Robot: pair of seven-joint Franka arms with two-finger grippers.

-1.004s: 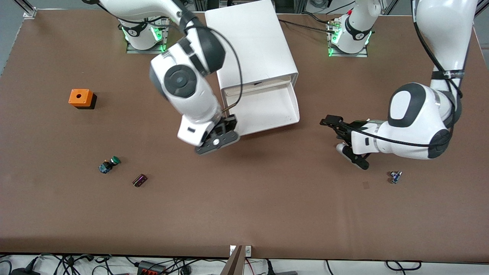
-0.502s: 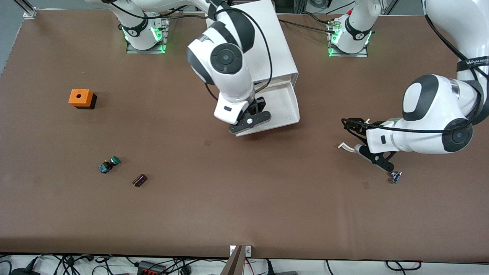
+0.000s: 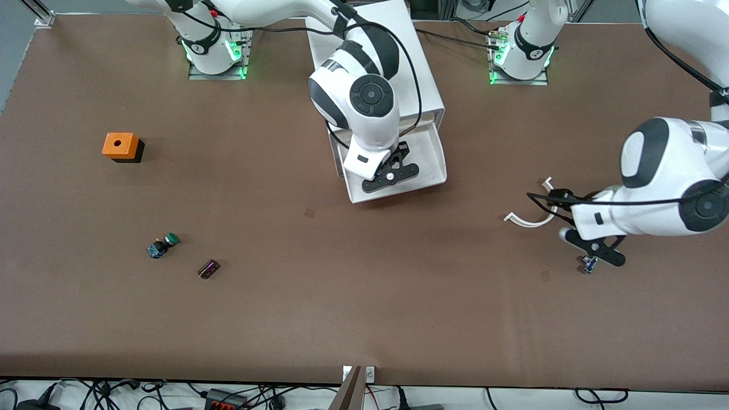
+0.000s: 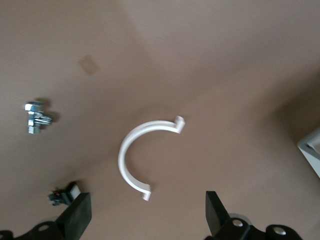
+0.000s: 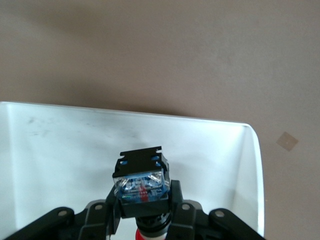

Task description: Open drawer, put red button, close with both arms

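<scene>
Right wrist view shows the red button point(image 5: 141, 186) clenched in the right tool point(image 5: 142, 220), blue base toward the camera, red cap just peeking below, its long axis running along the fingers. It hangs directly over the open drawer point(image 3: 433, 149), so I'd judge the drop goes straight down. Left tool point(image 3: 592, 250), released, moves over the bench point(image 3: 364, 307) near a white clip point(image 3: 532, 219).

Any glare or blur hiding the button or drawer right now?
Right wrist view: red button sharp in the right gripper, over the evenly lit drawer. Front view: no glare, soft shadows. Left wrist view: slightly soft; left gripper open over the table.
</scene>
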